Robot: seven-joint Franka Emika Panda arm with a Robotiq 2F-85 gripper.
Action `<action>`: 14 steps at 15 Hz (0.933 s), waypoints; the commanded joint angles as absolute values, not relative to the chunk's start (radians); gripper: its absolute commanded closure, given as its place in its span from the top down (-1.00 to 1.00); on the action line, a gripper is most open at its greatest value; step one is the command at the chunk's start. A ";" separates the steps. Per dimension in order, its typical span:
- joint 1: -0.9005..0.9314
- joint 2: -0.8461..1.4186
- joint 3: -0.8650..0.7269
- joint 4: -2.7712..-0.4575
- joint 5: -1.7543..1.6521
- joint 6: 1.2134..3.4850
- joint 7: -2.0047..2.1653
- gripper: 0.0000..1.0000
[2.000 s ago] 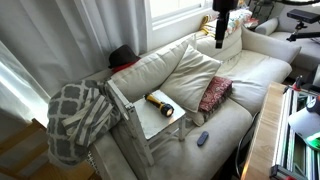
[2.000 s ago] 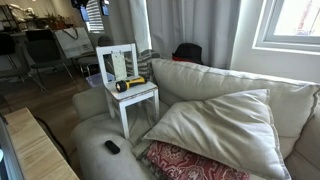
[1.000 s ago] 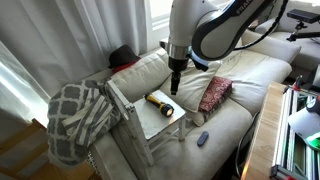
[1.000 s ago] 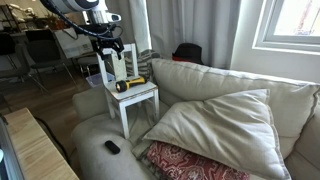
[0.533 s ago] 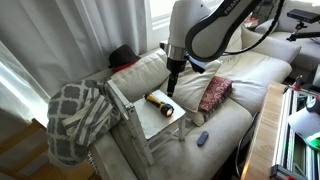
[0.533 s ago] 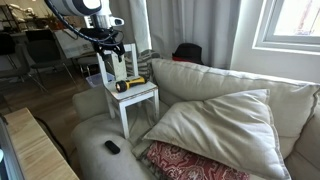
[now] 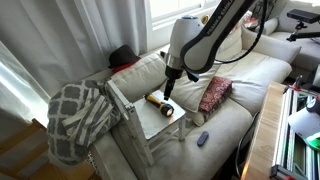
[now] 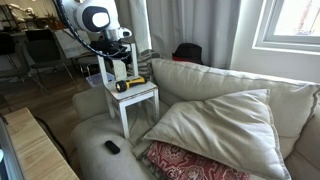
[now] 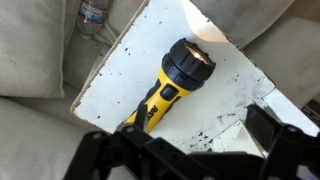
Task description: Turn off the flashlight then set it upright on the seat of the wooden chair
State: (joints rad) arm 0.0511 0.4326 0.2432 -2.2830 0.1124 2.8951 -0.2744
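Note:
The flashlight (image 9: 172, 83) lies on its side on the seat of the wooden chair (image 9: 225, 85). It has a yellow body and a black head, and its lens looks bright. It also shows in both exterior views (image 7: 160, 104) (image 8: 130, 84), on the pale chair seat (image 7: 148, 122) (image 8: 143, 95). My gripper (image 7: 168, 89) (image 8: 121, 62) hangs just above the flashlight, not touching it. In the wrist view its fingers (image 9: 185, 150) are spread wide apart and empty, with the flashlight's tail end below the left one.
The chair stands on a cream sofa (image 7: 240, 75) (image 8: 210, 120). A red patterned cushion (image 7: 215, 93) (image 8: 190, 162) and a small dark remote (image 7: 202, 138) (image 8: 112, 147) lie on the sofa. A grey patterned blanket (image 7: 80, 115) hangs beside the chair. A water bottle (image 9: 92, 12) lies in front of the seat.
The arm swung in from above the sofa and has come down over the chair. The gripper now sits lower and closer to the flashlight. The flashlight has not moved.

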 commanded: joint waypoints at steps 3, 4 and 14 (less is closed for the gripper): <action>0.001 0.551 0.272 -2.227 0.091 3.006 -0.269 0.39; -0.011 0.567 0.282 -2.222 0.088 3.017 -0.274 0.25; -0.045 0.656 0.310 -2.185 0.057 3.072 -0.262 -1.00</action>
